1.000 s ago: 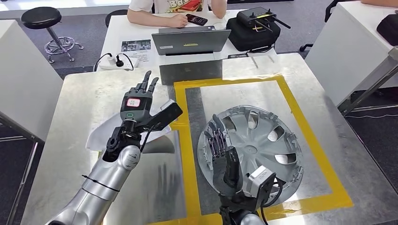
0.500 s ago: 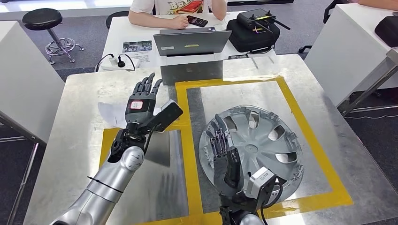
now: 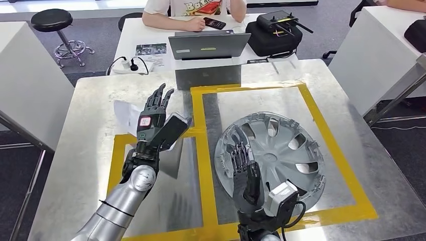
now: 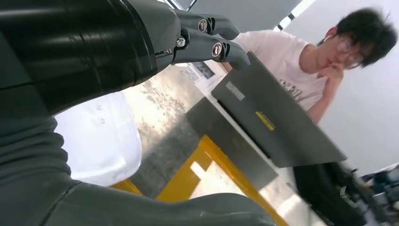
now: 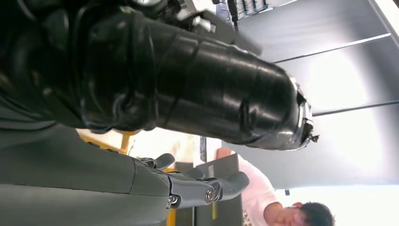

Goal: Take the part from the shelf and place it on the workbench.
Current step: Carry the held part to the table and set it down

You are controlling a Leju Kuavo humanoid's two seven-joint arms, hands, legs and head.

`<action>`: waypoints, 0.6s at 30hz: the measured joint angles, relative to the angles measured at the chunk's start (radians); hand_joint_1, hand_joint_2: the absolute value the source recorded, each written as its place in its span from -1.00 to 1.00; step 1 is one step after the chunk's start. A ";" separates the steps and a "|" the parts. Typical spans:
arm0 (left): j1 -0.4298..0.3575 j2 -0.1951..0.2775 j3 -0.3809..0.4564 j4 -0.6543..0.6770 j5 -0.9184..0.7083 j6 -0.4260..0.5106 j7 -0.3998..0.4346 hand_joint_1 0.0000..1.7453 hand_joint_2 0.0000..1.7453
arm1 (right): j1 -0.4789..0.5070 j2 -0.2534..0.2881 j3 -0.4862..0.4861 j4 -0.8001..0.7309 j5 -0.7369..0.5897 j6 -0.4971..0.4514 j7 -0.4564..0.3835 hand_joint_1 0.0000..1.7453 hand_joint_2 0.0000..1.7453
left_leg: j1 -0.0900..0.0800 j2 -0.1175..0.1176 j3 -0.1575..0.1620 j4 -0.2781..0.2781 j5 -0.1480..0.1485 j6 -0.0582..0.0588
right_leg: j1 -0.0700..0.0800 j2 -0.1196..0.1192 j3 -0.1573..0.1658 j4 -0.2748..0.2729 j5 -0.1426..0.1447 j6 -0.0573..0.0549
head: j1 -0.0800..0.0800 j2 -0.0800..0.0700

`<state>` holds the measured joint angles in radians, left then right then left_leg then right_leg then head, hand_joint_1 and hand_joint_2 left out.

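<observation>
- A metal workbench [image 3: 90, 150] with a brushed, reflective top fills the near scene; yellow tape [image 3: 198, 150] marks out a large rectangle on its right half and a smaller one at its near left.
- The left hand [image 3: 153, 116] is raised over the left-centre of the bench with its fingers [image 3: 160, 98] stretched out straight and slightly apart, holding nothing; the silver left arm [image 3: 120, 201] comes up from the near-left corner.
- Just beneath and left of that hand a white plastic tray [image 3: 124, 113] lies on the bench.
- The right hand [image 3: 246, 168] stands upright at the near edge, fingers extended and spread, empty; it is over the near-left rim of the wheel cover, and whether it touches it cannot be told.
- The silver wheel cover [image 3: 279, 150], the part, lies flat on the bench inside the large taped rectangle, right of the right hand.
- Beyond the far edge of the bench is a white table with a grey laptop [image 3: 208, 45], open with its lid back facing the robot.
- Right of the laptop sits a black case [image 3: 274, 37] with a controller with antennas on top; left of it a white power strip [image 3: 123, 68] with a plug.
- A person [image 4: 310, 61] in a white T-shirt sits behind the laptop, with a phone [image 3: 214, 23] on the table.
- A round black stool [image 3: 50, 22] stands far left on the grey floor.
</observation>
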<state>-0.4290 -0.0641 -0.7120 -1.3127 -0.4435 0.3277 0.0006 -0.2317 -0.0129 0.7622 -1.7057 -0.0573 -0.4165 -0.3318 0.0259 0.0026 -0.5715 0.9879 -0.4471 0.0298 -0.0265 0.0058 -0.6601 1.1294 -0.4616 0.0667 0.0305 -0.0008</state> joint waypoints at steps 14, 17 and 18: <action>0.205 0.049 0.042 -0.266 0.212 0.150 -0.189 -1.00 -1.00 | 0.049 -0.018 -0.001 -0.022 0.025 -0.073 0.005 -1.00 -1.00 | 0.004 -0.004 -0.074 0.256 -0.130 -0.046 | 0.009 0.000 -0.002 -0.114 0.077 -0.068 | -0.054 0.000; 0.229 0.059 0.045 -0.316 0.228 0.162 -0.211 -1.00 -1.00 | 0.055 -0.023 -0.003 -0.034 0.030 -0.082 0.005 -1.00 -1.00 | 0.001 -0.006 0.059 0.065 -0.093 -0.040 | 0.011 0.003 -0.025 -0.113 0.103 -0.052 | -0.070 0.000; 0.236 0.062 0.046 -0.331 0.236 0.165 -0.219 -1.00 -1.00 | 0.057 -0.024 -0.004 -0.038 0.031 -0.084 0.005 -1.00 -1.00 | -0.001 -0.007 0.079 0.030 -0.097 -0.038 | 0.012 0.003 -0.028 -0.114 0.112 -0.046 | -0.071 0.000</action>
<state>-0.1928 -0.0022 -0.6658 -1.6441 -0.2079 0.4925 -0.2186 -0.1751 -0.0365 0.7587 -1.7436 -0.0265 -0.5006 -0.3264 0.0245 -0.0047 -0.4929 1.0175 -0.5439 -0.0086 -0.0145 0.0092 -0.6878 1.0157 -0.3497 0.0211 -0.0406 -0.0008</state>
